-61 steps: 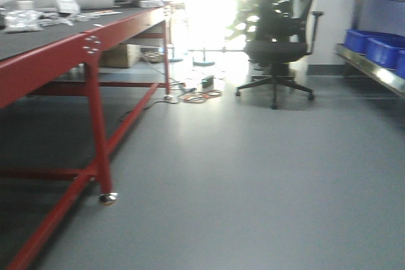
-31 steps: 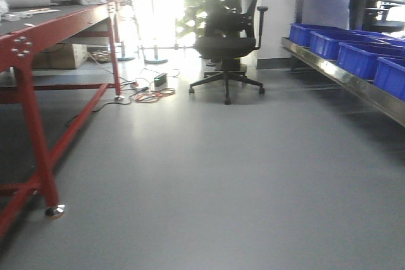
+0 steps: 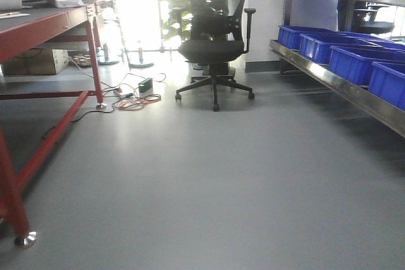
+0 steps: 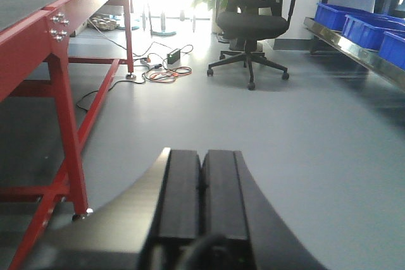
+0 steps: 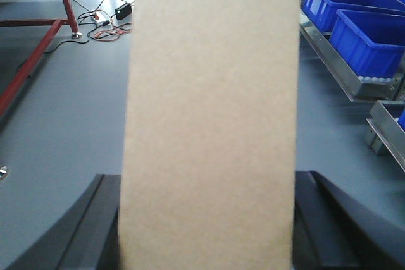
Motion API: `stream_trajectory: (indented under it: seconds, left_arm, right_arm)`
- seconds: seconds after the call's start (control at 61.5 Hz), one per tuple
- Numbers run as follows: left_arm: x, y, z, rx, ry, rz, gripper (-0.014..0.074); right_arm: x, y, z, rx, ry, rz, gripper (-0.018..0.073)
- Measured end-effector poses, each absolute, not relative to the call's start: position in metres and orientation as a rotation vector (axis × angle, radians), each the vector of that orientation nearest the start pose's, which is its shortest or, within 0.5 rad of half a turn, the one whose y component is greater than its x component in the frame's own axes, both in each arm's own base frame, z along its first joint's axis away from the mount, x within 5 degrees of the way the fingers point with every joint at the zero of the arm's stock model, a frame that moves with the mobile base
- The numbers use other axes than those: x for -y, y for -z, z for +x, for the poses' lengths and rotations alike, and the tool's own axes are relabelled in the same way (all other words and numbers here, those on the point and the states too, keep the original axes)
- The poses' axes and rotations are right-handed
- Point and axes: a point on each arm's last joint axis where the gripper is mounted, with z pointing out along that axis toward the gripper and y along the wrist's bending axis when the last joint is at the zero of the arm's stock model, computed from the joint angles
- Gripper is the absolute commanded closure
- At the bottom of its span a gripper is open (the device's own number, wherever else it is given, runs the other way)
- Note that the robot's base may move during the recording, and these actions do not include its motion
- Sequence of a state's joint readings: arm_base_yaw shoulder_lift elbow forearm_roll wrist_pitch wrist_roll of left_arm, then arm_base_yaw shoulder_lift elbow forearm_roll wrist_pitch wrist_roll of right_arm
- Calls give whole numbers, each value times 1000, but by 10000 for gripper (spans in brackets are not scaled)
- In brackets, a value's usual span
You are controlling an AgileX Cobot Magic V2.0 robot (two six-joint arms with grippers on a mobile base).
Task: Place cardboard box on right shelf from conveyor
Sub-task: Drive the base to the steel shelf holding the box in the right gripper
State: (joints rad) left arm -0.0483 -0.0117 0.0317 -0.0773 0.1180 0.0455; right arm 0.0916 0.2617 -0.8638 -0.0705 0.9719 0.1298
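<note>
Right tool (image 5: 209, 226): clamped on plain tan narrow cardboard box (image 5: 212, 93), across its side edges.
Left tool (image 4: 202, 194): closed, empty.
Handling: likely light, stiff, smooth-sided; prone to slipping.

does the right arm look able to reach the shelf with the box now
Probably not yet: the right gripper holds the box, but the shelf stands off to the right across the floor, with blue bins along it.
</note>
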Motion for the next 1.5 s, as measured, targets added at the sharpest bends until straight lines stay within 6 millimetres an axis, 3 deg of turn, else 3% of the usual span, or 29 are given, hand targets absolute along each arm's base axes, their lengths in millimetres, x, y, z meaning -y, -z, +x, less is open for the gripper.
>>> stream_trajectory:
  seconds: [1.497]
  left_arm:
    - [4, -192, 57, -1621, 69, 21, 713]
  right_arm:
    - [5, -384, 4, -1852, -75, 39, 349]
